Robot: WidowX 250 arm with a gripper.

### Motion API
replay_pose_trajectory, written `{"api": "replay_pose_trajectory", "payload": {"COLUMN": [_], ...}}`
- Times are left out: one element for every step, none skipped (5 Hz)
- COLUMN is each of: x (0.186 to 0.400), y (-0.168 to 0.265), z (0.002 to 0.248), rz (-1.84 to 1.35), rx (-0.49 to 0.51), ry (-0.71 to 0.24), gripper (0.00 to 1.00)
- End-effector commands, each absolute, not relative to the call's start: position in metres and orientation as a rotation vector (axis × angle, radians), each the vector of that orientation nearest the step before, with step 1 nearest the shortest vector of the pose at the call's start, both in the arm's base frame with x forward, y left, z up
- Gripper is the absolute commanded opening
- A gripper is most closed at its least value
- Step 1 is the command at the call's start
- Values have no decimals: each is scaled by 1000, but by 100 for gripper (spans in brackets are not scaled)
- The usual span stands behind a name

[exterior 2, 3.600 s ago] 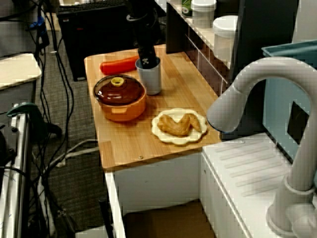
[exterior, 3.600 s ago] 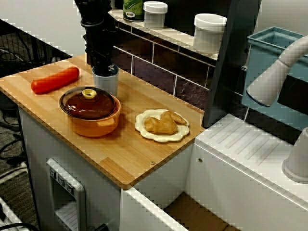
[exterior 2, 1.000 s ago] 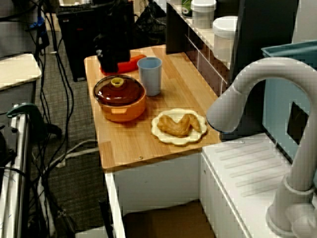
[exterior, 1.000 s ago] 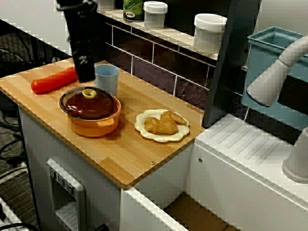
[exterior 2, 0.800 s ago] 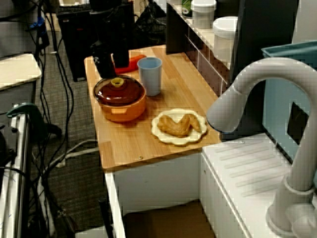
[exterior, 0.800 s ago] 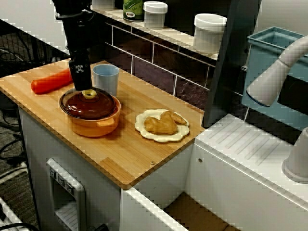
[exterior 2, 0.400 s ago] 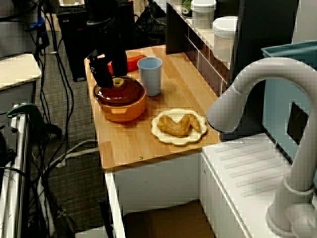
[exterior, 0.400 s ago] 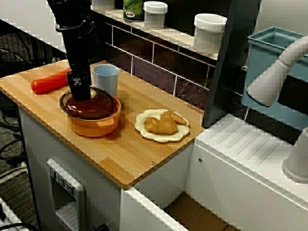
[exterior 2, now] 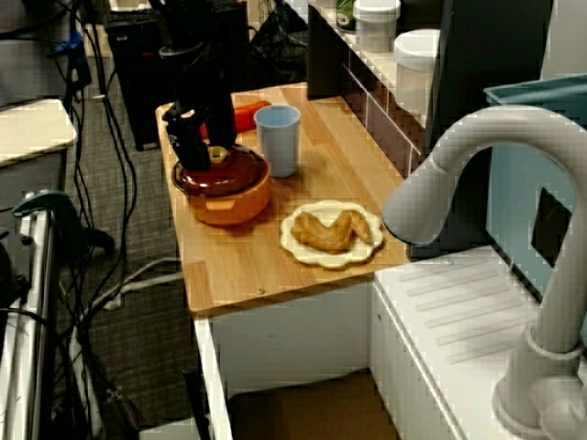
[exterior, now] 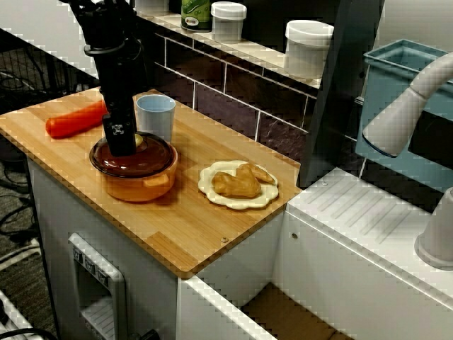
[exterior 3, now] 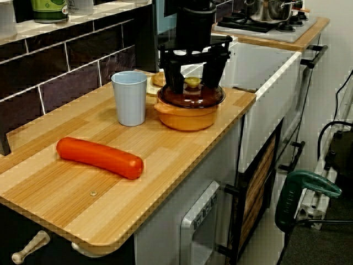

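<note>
An orange pot with a dark brown glass lid stands on the wooden counter. My black gripper is down on the lid. It is open, with one finger on each side of the yellow knob, as the view along the counter shows. In the front view the gripper hides most of the knob. From the faucet side the gripper stands at the pot's left half. A light blue cup stands just behind the pot. A red-orange sausage lies further along.
A cream plate with browned pastry sits right of the pot. Jars line the shelf above the dark tiled wall. A white faucet and a ribbed drainboard are at the right. A stove lies beyond.
My gripper left the blue cup and moved across to the pot's lid around the knob. The cup, sausage and plate stayed put.
</note>
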State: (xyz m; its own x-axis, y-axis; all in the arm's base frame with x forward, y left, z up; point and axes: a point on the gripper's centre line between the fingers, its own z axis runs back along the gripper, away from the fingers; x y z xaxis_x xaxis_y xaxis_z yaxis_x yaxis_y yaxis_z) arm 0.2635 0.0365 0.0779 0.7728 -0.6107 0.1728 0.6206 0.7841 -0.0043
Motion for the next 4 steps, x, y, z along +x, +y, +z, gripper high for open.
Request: {"api": "replay_pose_trajectory", "payload": {"x": [272, 275, 275, 276], "y": [40, 40, 41, 45], "z": [76, 72, 72, 81], "rz": [-613, -594, -581, -574], "rx": [-48, -45, -53, -69], "ry": [-181, -170, -164, -168], "gripper": [0, 0, 0, 0]}}
